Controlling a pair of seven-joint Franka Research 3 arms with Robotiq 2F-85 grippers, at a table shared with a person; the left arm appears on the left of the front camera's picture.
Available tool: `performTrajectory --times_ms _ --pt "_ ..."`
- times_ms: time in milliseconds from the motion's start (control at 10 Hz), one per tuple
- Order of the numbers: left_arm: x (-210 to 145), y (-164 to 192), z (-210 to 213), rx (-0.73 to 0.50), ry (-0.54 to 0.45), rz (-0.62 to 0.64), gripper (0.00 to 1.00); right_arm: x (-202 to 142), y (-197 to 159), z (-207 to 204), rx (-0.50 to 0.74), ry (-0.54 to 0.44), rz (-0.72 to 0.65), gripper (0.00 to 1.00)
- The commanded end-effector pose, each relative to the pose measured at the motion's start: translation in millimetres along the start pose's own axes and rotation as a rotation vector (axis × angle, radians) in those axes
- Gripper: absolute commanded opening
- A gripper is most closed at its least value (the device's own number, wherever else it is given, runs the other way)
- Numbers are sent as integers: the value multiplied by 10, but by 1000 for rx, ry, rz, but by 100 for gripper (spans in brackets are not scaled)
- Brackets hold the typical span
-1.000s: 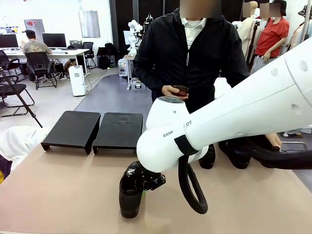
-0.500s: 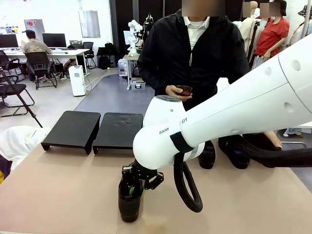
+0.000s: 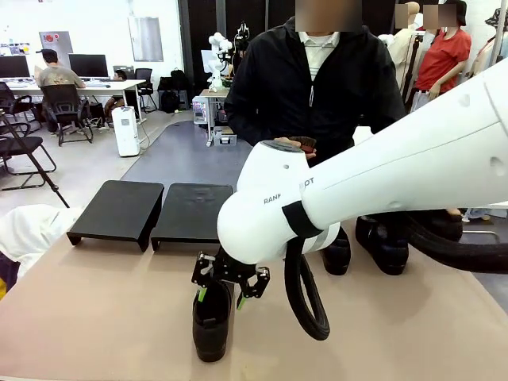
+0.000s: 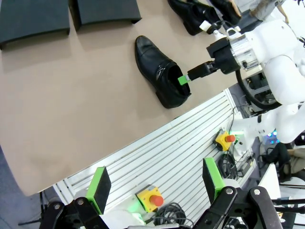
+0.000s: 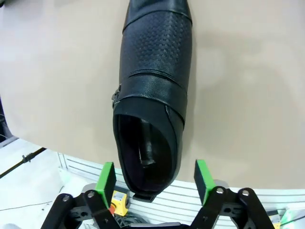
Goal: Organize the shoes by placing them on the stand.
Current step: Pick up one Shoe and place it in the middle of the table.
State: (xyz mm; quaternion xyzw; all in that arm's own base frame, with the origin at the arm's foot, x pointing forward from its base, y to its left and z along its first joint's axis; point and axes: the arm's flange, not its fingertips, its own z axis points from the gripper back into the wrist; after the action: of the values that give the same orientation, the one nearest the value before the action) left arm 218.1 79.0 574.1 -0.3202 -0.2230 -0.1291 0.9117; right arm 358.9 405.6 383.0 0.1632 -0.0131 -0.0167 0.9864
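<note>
One black glossy shoe (image 3: 213, 321) stands on the tan table near its front edge, toe pointing toward the person. My right gripper (image 3: 228, 287) hangs just above its heel, open, its green pads (image 5: 106, 179) on either side of the heel opening and clear of the shoe (image 5: 155, 81). In the left wrist view the same shoe (image 4: 159, 71) lies beside the right arm's green pad (image 4: 183, 79). My left gripper (image 4: 156, 183) is open and empty, off the table's front edge. Two black stands (image 3: 119, 208) (image 3: 193, 210) sit side by side at the far left. More shoes (image 3: 385, 242) sit at the far right.
A person in a black jacket (image 3: 317, 87) stands at the far side, holding a small dark object in one hand (image 3: 298, 145). My right arm's white body (image 3: 381, 182) and black cable loop (image 3: 305, 305) span the table's right half. A slotted metal frame (image 4: 181, 152) runs below the front edge.
My right gripper has opened and risen slightly off the shoe's heel, leaving the shoe on the table. The left gripper has not changed.
</note>
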Motion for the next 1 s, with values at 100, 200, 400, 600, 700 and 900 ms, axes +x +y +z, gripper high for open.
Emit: performTrajectory --times_ms 100,200,400,600,700,900 --pt "2 3 11 -19 -5 -14 100 -77 -178 94 -22 7 43 100" --pt "2 3 11 -19 -5 -14 100 -128 -277 196 -64 45 94 100" --pt "2 3 11 -19 -5 -14 100 -257 -757 633 -77 66 149 100" --pt "2 3 11 -19 -5 -14 100 -352 -735 819 -19 51 192 100" --pt "2 3 11 -19 -5 -14 100 -356 -394 616 -2 135 303 100" --pt "2 3 11 -19 -5 -14 100 -472 -276 716 -78 152 359 100"
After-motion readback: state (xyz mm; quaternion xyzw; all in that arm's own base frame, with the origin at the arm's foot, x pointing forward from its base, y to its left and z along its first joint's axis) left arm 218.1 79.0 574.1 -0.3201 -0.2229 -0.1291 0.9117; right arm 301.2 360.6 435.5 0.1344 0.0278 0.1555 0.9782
